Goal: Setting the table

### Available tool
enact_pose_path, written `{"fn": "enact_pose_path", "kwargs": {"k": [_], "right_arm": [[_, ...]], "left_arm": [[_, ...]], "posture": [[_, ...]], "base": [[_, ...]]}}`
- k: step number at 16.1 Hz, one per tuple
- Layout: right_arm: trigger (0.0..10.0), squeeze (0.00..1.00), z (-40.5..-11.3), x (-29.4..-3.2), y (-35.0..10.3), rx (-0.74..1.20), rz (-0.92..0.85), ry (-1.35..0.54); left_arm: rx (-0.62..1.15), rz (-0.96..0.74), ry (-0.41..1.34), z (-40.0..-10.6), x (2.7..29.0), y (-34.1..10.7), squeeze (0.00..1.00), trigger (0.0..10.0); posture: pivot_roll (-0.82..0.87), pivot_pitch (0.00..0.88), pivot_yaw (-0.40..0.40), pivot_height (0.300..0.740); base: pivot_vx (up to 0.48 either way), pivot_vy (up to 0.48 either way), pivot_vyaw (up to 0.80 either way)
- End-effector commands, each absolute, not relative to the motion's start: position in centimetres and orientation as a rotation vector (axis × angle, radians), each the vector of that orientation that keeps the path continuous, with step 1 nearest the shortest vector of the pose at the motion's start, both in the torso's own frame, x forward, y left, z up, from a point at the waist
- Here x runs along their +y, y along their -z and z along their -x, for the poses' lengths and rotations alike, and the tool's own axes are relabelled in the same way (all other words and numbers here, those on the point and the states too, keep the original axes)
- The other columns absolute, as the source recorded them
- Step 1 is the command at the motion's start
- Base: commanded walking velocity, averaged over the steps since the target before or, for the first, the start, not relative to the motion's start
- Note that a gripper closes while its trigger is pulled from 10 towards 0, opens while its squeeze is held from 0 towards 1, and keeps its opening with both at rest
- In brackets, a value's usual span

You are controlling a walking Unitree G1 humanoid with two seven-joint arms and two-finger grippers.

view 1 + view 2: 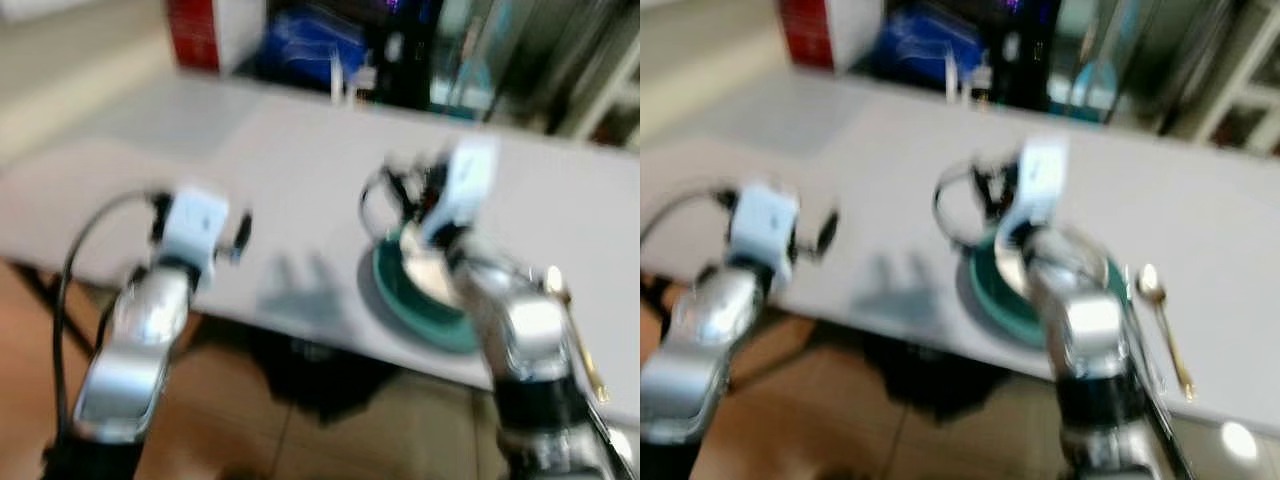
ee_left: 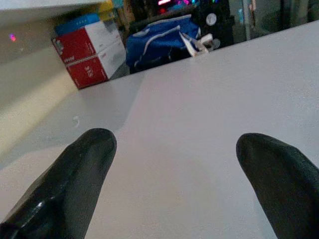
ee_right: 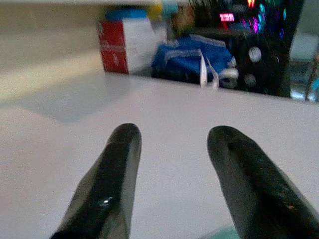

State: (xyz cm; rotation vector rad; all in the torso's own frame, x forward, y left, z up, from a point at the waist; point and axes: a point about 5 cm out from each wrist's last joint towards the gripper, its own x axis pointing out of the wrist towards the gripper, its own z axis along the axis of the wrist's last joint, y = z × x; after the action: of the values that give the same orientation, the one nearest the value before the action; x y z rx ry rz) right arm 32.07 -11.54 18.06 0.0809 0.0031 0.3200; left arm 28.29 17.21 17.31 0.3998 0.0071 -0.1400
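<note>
The eye views are blurred. A teal plate lies near the front edge of the white table, with a white bowl on it, partly hidden by my right arm. A gold spoon lies on the table just right of the plate. My right gripper hovers over the plate's far side, open with nothing between its fingers. My left gripper hangs low over bare table to the plate's left, open and holding nothing.
Beyond the table's far edge stand a red and white box, a blue bag and dark equipment. The table's front edge runs just below both wrists, with brown floor underneath.
</note>
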Motion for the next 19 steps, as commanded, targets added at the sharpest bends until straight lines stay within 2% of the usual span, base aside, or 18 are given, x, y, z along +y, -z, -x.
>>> {"fn": "enact_pose_path", "kwargs": {"k": [1,7,8,9,11,12,13,17,19], "right_arm": [[10.0,1.00,-32.1,-10.9,-18.8,-0.032,-0.069,-0.338],[10.0,1.00,-31.9,-10.1,-18.6,-0.032,-0.090,-0.378],[10.0,0.65,-32.0,-10.5,-18.3,-0.035,-0.090,-0.331],[10.0,0.00,-32.1,-10.8,-18.1,-0.028,-0.099,-0.298],[10.0,0.00,-32.0,-11.5,-17.6,-0.034,-0.094,-0.253],[10.0,0.00,-31.2,-12.4,-16.6,-0.036,-0.126,-0.220],[10.0,0.00,-31.2,-12.4,-16.6,-0.036,-0.126,-0.220],[10.0,0.00,-30.8,-11.8,-15.2,-0.026,-0.072,-0.185],[10.0,0.00,-30.7,-12.3,-14.5,-0.003,-0.057,-0.135]], "left_arm": [[-0.021,-0.414,0.122,-28.3,17.4,-18.0,0.00,10.0],[-0.029,-0.403,0.099,-28.2,17.6,-18.1,0.00,10.0],[-0.028,-0.405,0.113,-28.2,17.3,-18.1,0.00,10.0],[-0.029,-0.407,0.123,-28.2,17.2,-18.0,0.00,10.0],[-0.024,-0.408,0.142,-28.3,16.9,-17.9,0.00,10.0],[-0.016,-0.416,0.196,-28.5,16.2,-17.8,0.00,10.0],[-0.016,-0.416,0.196,-28.5,16.2,-17.8,0.00,10.0],[0.009,-0.418,0.235,-28.9,16.4,-18.0,0.00,10.0],[0.019,-0.396,0.209,-29.2,16.7,-18.0,0.00,10.0]], "posture": [[0.05,0.000,-0.083,0.740],[0.06,0.000,-0.088,0.740],[0.05,0.000,-0.078,0.740],[0.05,0.000,-0.075,0.740],[0.05,0.000,-0.054,0.740],[0.06,0.000,-0.009,0.740],[0.06,0.000,-0.009,0.740],[0.05,0.000,0.111,0.740],[0.04,0.000,0.138,0.740]], "base": [[0.000,0.480,-0.80],[0.000,0.480,-0.80],[0.000,0.480,-0.80],[0.000,0.480,0.00],[0.000,0.480,0.00],[0.000,0.480,0.00],[0.000,0.480,0.00],[0.000,0.480,0.00],[0.000,0.480,0.00]]}}
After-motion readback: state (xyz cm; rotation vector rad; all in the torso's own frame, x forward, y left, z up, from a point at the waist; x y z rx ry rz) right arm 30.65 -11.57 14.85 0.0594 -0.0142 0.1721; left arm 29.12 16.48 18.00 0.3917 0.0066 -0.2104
